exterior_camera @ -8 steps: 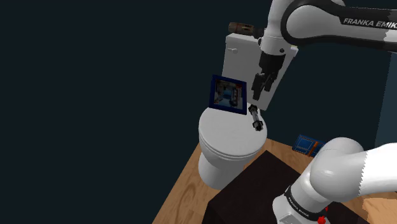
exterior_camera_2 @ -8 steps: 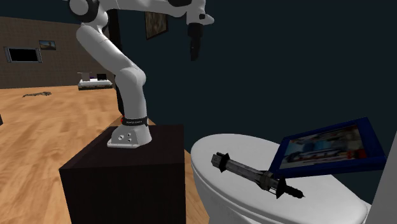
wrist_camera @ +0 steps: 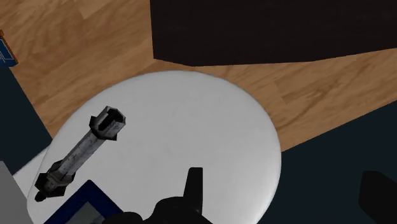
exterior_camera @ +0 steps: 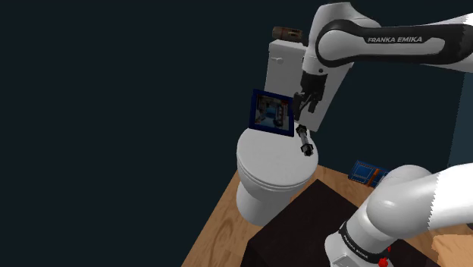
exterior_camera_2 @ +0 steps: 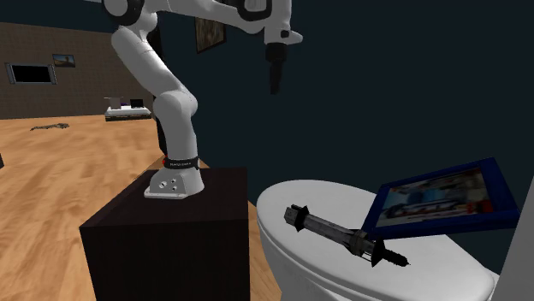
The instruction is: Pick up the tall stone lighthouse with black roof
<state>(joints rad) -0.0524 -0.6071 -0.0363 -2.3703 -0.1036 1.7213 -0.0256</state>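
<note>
the lighthouse (exterior_camera_2: 342, 235) lies flat on the toilet lid (exterior_camera_2: 287, 203), beside a framed picture (exterior_camera_2: 445, 201) standing before the cistern (exterior_camera: 284, 64); the stand (exterior_camera_2: 163, 235) sits near.

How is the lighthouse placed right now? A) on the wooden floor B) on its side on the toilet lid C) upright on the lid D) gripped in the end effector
B: the lighthouse lies flat on the white toilet lid, with the end effector above it.

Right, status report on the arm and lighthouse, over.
Pincer open, high above toilet lid. Lighthouse lying flat on lid, unheld. Blue framed picture close beside it.
</note>
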